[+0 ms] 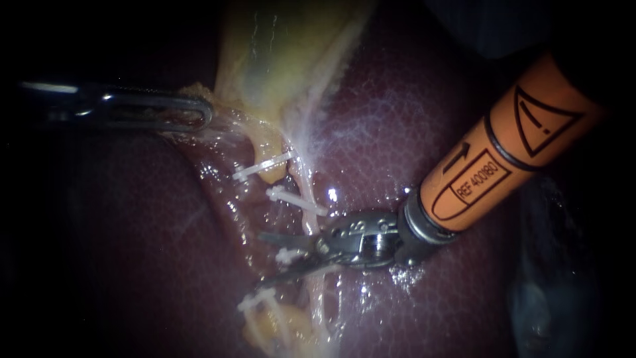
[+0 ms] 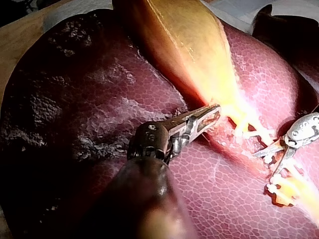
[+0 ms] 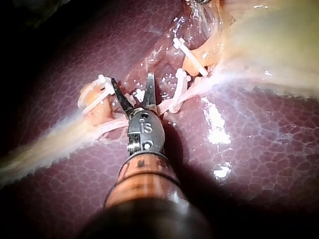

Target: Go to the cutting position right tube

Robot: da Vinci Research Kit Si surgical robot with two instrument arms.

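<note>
My right instrument (image 1: 265, 260) comes in from the upper right on an orange shaft (image 1: 510, 146), and its two thin blades stand open. They straddle the pale right tube (image 1: 306, 215), with a white clip (image 1: 288, 255) in the gap. The right wrist view shows the same open blades (image 3: 133, 89) with that clip (image 3: 137, 97) between them. More white clips (image 1: 295, 199) sit above and below it. My left instrument (image 1: 195, 113) enters from the left, its jaws shut on the neck of the yellow gallbladder (image 1: 278, 59). In the left wrist view its jaws (image 2: 204, 119) hold the same tissue.
Dark red liver (image 1: 411, 119) surrounds the tubes on both sides. A second tube with yellow fatty tissue (image 1: 268, 169) runs left of the right tube and carries its own clip (image 1: 262, 166). Another clip (image 1: 255, 301) sits lower down.
</note>
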